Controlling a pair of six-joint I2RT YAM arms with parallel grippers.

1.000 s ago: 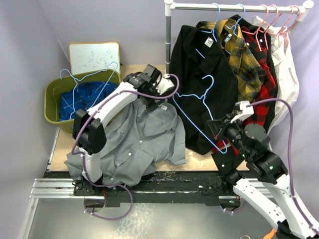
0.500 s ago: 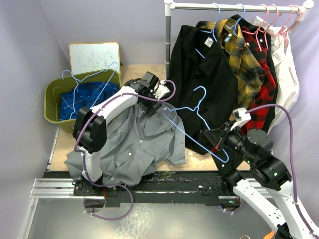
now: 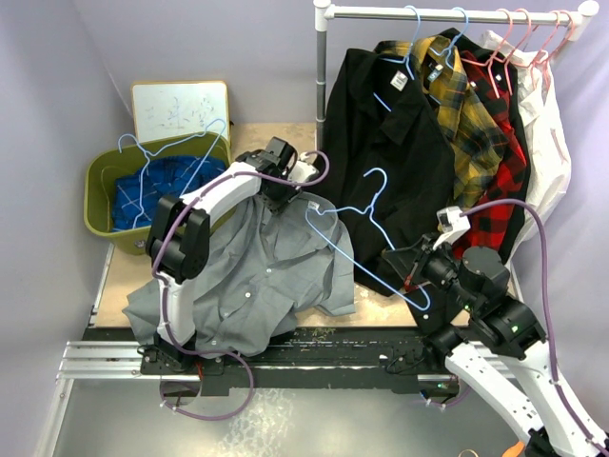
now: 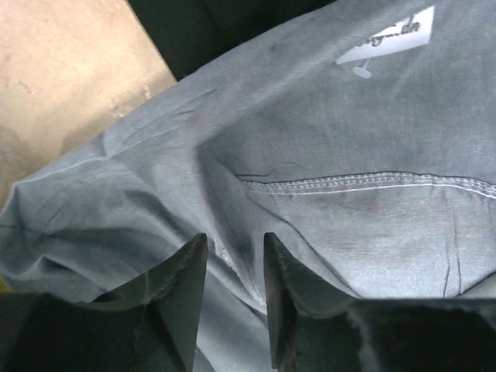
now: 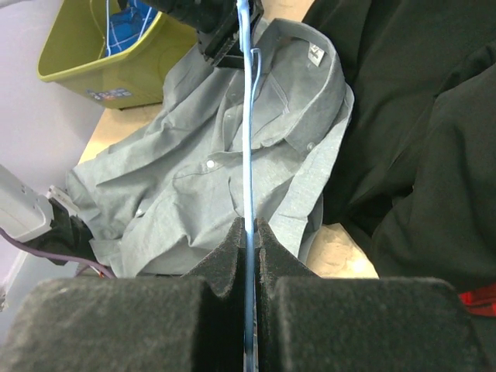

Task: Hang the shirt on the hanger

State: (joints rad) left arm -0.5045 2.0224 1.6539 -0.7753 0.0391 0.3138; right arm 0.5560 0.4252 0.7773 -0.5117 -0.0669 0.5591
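The shirt collar is being pinched by the left gripper. The hanger is being clamped in the right gripper and aimed at the neck opening.

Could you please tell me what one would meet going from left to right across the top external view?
green bin → shirt → hanger → red plaid shirt → white garment
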